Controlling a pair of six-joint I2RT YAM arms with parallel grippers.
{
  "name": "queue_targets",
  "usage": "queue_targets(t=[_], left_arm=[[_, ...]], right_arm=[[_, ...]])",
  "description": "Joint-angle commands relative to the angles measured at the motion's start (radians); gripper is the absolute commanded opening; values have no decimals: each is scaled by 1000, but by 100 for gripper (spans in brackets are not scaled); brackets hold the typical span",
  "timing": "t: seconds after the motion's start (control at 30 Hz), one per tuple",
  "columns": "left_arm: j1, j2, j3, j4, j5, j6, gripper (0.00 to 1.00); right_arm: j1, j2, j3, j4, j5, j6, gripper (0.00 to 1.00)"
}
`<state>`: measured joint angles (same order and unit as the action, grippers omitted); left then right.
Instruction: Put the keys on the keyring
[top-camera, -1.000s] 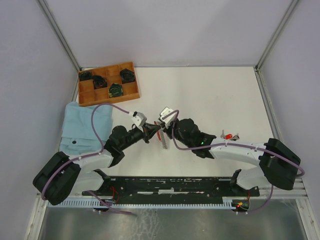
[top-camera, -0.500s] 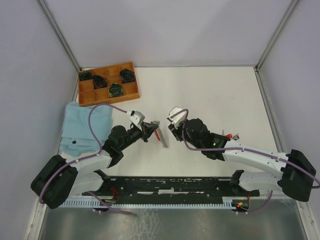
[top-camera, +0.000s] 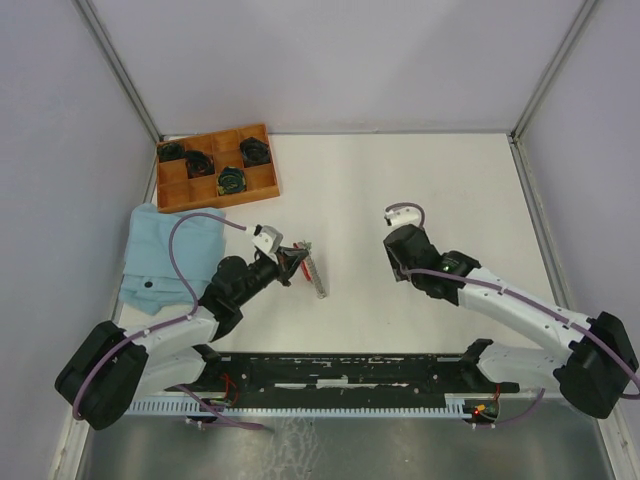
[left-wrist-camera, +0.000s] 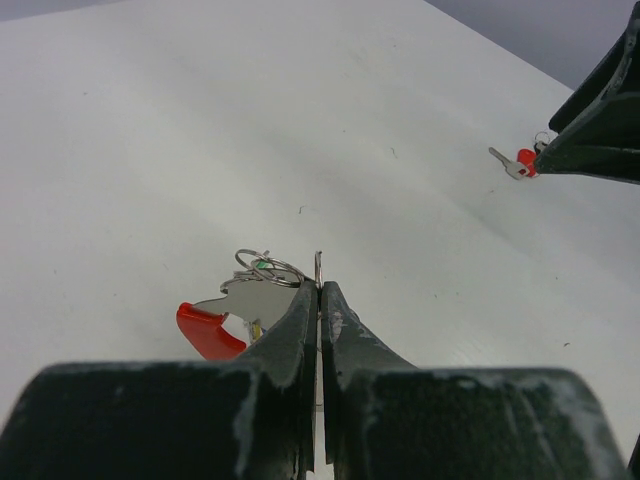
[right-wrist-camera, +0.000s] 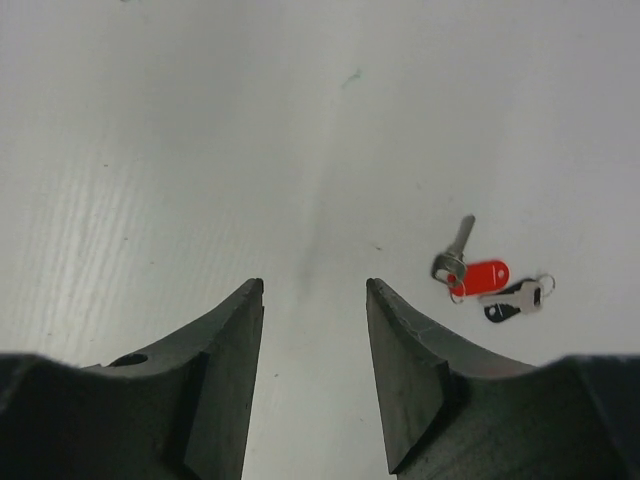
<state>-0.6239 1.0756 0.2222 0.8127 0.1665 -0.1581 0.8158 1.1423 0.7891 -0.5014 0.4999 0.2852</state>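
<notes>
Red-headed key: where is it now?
Right wrist view: the red-headed key lies on the table, ahead and right of the open right claw, beside a dark-headed key.

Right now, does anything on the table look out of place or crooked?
Nothing is spilled or broken. The wooden tray sits at a slant in the far left corner, and the blue cloth lies rumpled beside it. The keys lie loose, apart from the keyring pinched in the left pincer.
</notes>
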Motion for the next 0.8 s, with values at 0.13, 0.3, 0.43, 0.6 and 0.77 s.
queue_targets(t=[0.13, 0.3, 0.43, 0.6, 0.77], left_arm=[[3, -27, -1, 56, 8, 61, 3], [2, -33, 0, 50, 19, 66, 3], [3, -36, 2, 42, 19, 73, 3], [1, -35, 5, 33, 21, 78, 3], [2, -34, 6, 32, 26, 78, 3]], right_arm=[[-206, -15, 5, -183, 29, 145, 55], [-378, -6, -13, -173, -63, 138, 54], [-509, 2, -40, -116, -171, 129, 50], [-650, 43, -70, -57, -310, 127, 43], [-767, 103, -72, -44, -431, 113, 34]])
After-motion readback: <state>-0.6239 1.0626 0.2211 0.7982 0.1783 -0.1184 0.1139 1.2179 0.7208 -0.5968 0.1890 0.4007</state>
